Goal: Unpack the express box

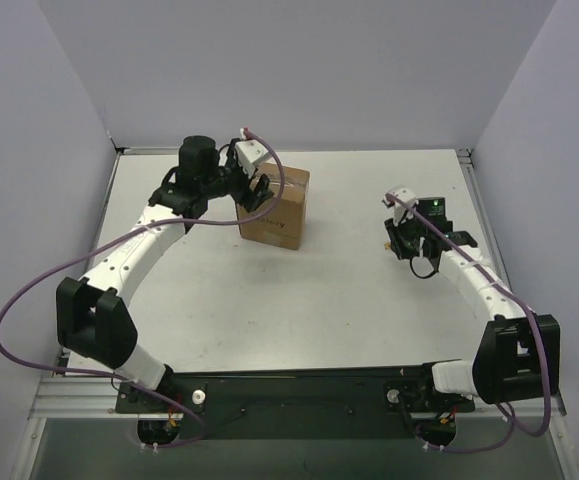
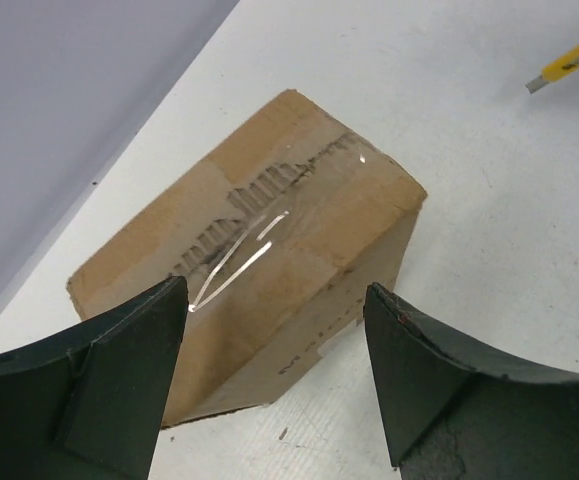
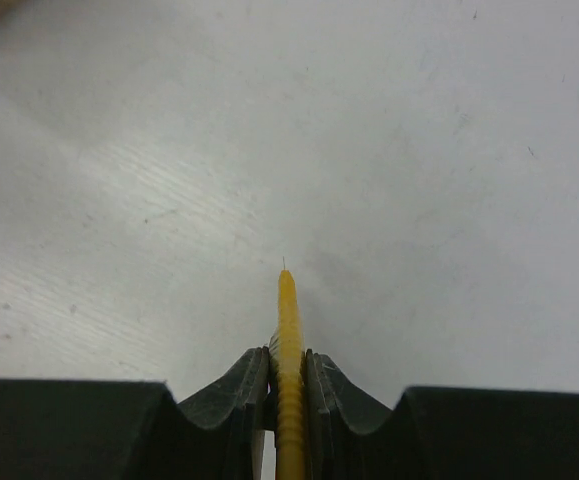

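Both arms are bolted at the near edge of the white table [image 1: 299,300], left and right, and both bend inward from dark elbow blocks.

The right arm stays short and low on the right side. Its forearm runs up to the right gripper [image 3: 287,362], which points down at the tabletop. The two dark fingers are pressed tight against a slim utility knife [image 3: 287,325], held on edge. The knife is thin, with a yellow, finely ribbed spine and a fine point reaching beyond the fingertips over the bare, faintly scuffed surface. From the left wrist camera its yellow-and-black body and silvery tip show well apart from the carton.

The left arm reaches farther. Its white links sweep in a long curve from the near left corner, with a purple cable looping beside them, up to a black wrist motor. The left gripper [image 1: 258,190] hangs over the left upper edge of the express box [image 1: 279,210]. Its jaws are spread wide with nothing between them; whether a finger touches the cardboard cannot be told.

The box stands on the far half of the table, a little left of centre. It is brown, matte corrugated cardboard, oblong, with its flaps closed. Along the top seam the paper skin is torn, baring ridged fluting, and clear tape glints there. Small dark print marks its side.
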Controlling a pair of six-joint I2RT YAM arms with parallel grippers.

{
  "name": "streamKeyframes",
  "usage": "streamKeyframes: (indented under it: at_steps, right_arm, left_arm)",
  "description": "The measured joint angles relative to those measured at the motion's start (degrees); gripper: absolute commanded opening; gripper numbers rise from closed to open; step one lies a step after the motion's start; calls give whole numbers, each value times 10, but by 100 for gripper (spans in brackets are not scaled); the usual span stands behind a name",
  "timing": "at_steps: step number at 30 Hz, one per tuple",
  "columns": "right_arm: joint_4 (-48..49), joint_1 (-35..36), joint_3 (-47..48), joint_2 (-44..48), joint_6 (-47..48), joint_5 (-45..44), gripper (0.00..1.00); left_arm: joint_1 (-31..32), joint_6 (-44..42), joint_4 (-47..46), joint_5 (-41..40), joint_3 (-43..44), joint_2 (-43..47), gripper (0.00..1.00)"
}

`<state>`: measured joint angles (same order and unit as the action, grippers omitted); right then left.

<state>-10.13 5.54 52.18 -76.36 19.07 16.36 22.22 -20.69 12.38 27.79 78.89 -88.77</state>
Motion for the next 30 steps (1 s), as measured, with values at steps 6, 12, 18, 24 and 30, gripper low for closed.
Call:
streamKeyframes:
  at_steps: [6, 12, 18, 24, 30]
  right_arm:
    - [40, 37, -71, 37, 96, -73, 0]
    - [48, 44, -72, 60, 101, -96, 0]
    - [47, 55, -74, 76, 86, -98, 0]
    - [30, 58, -66, 80, 61, -95, 0]
    - [-10, 58, -10, 78, 21, -66, 0]
  left_arm:
    - [-26, -8, -10, 1, 26, -23, 80]
    - [-37, -19, -23, 1, 37, -56, 80]
    - [-41, -27, -19, 12, 88, -102, 79]
    - [-42, -34, -16, 28, 116, -113, 77]
    - [-42, -56, -1, 44, 117, -115, 77]
